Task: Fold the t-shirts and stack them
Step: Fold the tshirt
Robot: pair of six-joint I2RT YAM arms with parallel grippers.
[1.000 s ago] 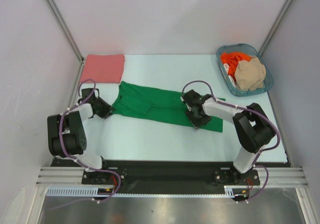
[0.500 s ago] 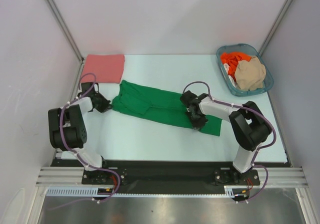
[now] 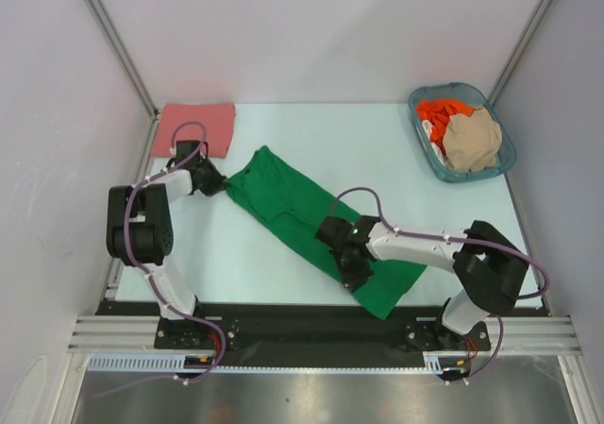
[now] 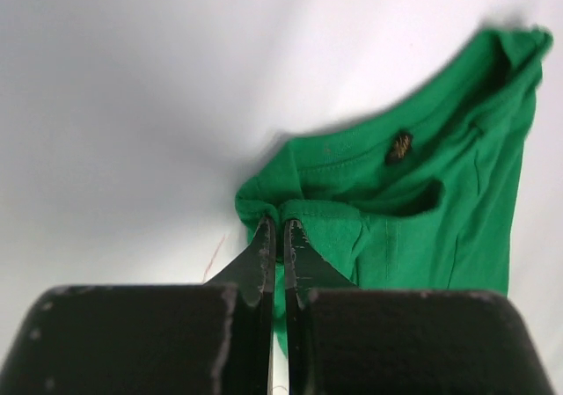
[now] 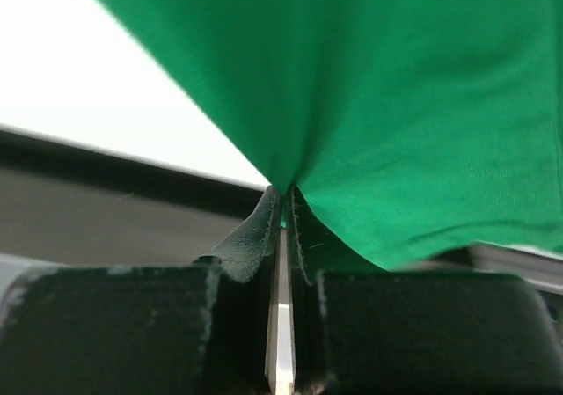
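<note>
Stretching slantwise between the two claws, the bright green t-shirt [image 3: 283, 207] looks like light, limp cloth that will sag, wrinkle and slide rather than hold any shape. It is best taken by pinching a bunched edge or corner, never a flat span. The left claw [image 3: 217, 184] is closed on a gathered fold beside the collar, with the neck label [image 4: 399, 146] just ahead of its tips. The right claw [image 3: 345, 264] is clamped on a pinch of the body cloth, and the hem end runs on past it toward the near edge of the surface [image 3: 377, 150]. Just beyond the left claw lies a folded salmon-pink t-shirt [image 3: 195, 127], probably the base of the stack. Well apart from the right claw, in the far corner, a blue-grey plastic basket [image 3: 422, 139] holds an orange-red t-shirt [image 3: 440, 114] with a beige t-shirt [image 3: 472, 139] crumpled partly over it, both unfolded.
</note>
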